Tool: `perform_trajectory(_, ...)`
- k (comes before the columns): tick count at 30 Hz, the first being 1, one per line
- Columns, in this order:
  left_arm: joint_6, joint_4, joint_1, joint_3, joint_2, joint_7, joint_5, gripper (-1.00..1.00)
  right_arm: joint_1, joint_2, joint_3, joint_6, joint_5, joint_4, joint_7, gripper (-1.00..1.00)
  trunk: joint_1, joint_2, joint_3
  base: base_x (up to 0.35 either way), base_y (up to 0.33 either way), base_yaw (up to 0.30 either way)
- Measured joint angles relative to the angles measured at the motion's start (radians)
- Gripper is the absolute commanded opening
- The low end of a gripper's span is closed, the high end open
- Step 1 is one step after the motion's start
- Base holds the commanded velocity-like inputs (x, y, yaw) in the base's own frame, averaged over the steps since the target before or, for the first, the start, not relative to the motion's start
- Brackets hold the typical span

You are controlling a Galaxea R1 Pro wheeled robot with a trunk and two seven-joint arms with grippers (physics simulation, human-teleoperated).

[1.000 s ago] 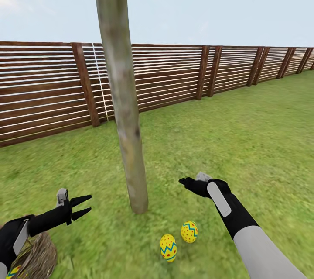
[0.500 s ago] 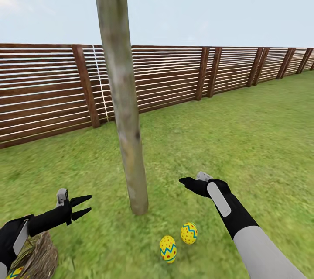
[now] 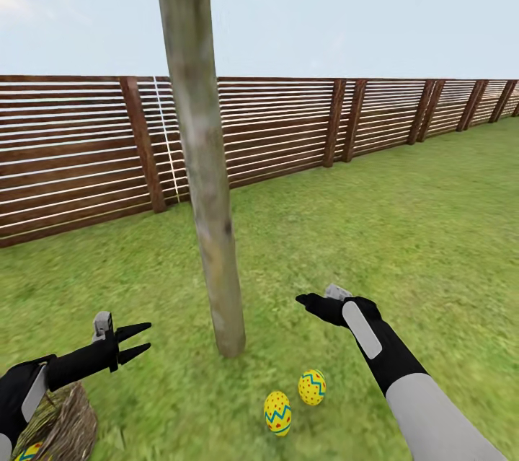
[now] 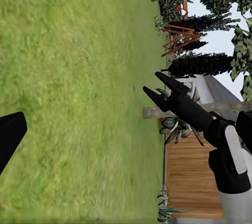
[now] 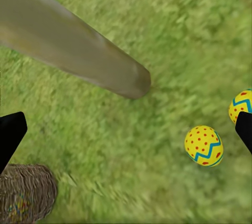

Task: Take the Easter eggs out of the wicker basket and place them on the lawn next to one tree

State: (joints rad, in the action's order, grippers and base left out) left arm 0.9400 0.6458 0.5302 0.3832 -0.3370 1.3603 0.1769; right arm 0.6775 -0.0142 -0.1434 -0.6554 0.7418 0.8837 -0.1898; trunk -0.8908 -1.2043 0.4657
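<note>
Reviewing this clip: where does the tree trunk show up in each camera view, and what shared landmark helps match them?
Head view: the tree trunk rises from the lawn left of centre, its base just behind two eggs.
Left wrist view: I cannot pick it out with certainty.
Right wrist view: the trunk slants across the picture, its base near an egg.
Shared landmark: the wicker basket, also seen by the right wrist.

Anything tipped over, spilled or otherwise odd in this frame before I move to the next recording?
The basket is tipped over. Two Easter eggs lie intact on the lawn by the tree, the wicker basket lies on its side with a third egg inside, and both the left gripper and right gripper are empty.
</note>
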Motion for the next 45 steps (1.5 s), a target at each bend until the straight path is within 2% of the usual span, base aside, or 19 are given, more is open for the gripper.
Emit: perform_trajectory(45, 0.000, 0.000, 0.000, 0.001, 0.000, -0.001, 0.000, 1.00, 0.000, 0.000, 0.000, 0.000, 0.002, 0.000, 0.002, 1.00, 0.173, 0.315, -0.141, 0.000, 0.000, 0.000)
